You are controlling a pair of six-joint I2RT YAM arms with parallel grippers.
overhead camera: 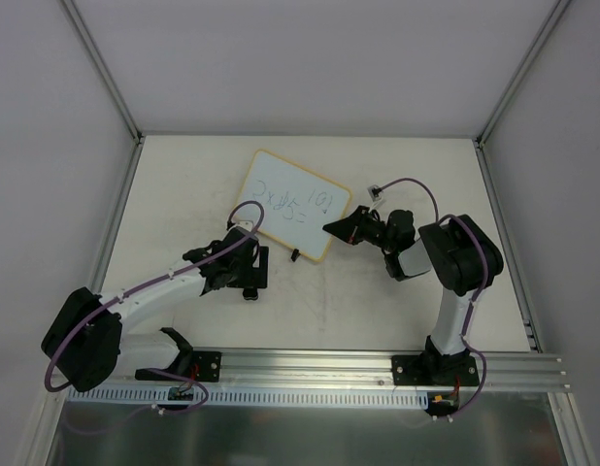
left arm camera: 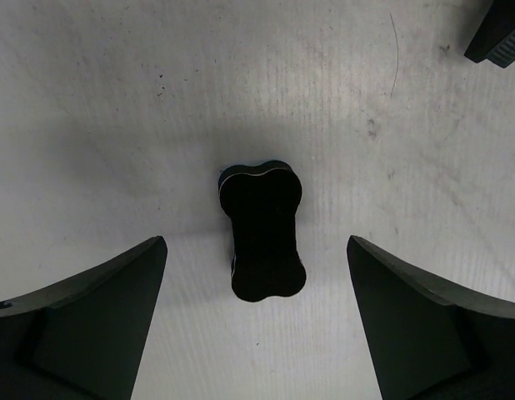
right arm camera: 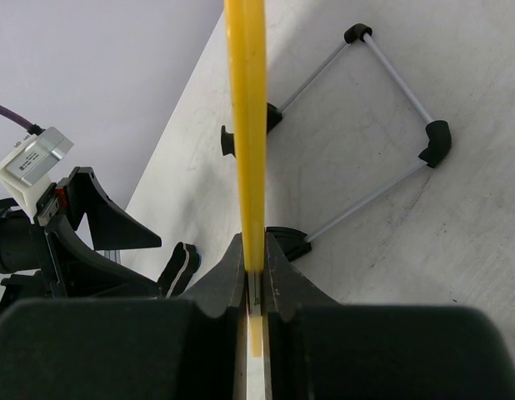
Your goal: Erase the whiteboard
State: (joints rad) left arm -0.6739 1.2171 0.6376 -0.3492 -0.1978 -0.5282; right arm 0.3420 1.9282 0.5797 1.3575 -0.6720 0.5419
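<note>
The whiteboard (overhead camera: pixel 289 204) is propped up tilted at the table's middle, with blue handwriting on its face. My right gripper (overhead camera: pixel 337 229) is shut on its right edge. In the right wrist view the jaws (right arm camera: pixel 255 250) pinch the board's yellow rim (right arm camera: pixel 245 100), which is seen edge-on. My left gripper (overhead camera: pixel 250 283) hangs just left of the board's near corner, pointing down. It stands open (left arm camera: pixel 256 246) over a small black eraser (left arm camera: pixel 262 229) that lies flat on the table between the fingers (left arm camera: pixel 116 308), touching neither. The eraser (right arm camera: pixel 181 267) also shows by my left gripper in the right wrist view.
The board's wire stand (right arm camera: pixel 391 125) with black clip feet (right arm camera: pixel 289 242) rests on the table behind it. White walls enclose the table on three sides, and an aluminium rail (overhead camera: pixel 319 364) carries both arm bases at the near edge. A dark corner (left arm camera: pixel 499 37) shows at the top right.
</note>
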